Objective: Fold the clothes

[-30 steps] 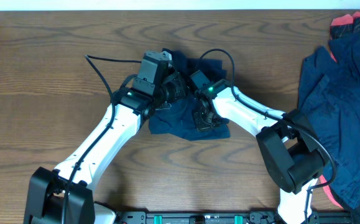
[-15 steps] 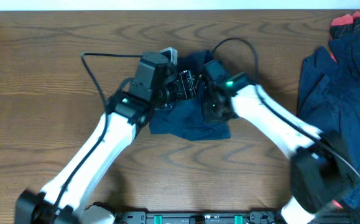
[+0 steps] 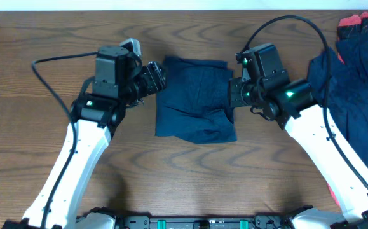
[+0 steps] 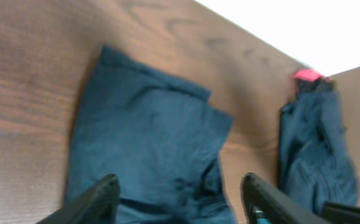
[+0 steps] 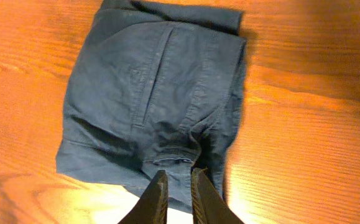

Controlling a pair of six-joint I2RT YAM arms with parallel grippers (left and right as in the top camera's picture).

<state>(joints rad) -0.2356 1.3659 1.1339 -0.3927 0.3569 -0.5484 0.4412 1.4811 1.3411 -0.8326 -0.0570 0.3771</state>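
Navy folded shorts (image 3: 193,98) lie mid-counter (image 3: 44,146) overhead, between the left gripper (image 3: 158,76) and right gripper (image 3: 232,95); unfolded clothes (image 3: 355,95) are heaped far right. Left wrist: jaws wide, empty, above the shorts (image 4: 148,143). Right wrist: jaws nearly closed, seemingly pinching nothing, over the bunched hem (image 5: 186,146), which probably wants smoothing flat first.

Both arms are built alike: the left arm (image 3: 82,149) and right arm (image 3: 323,151) have smooth white shells and boxy black joints. A small green light (image 3: 88,102) glows near each wrist. A thin black cable (image 3: 56,58) trails from each. The gripper fingers (image 4: 102,196) are matte black.
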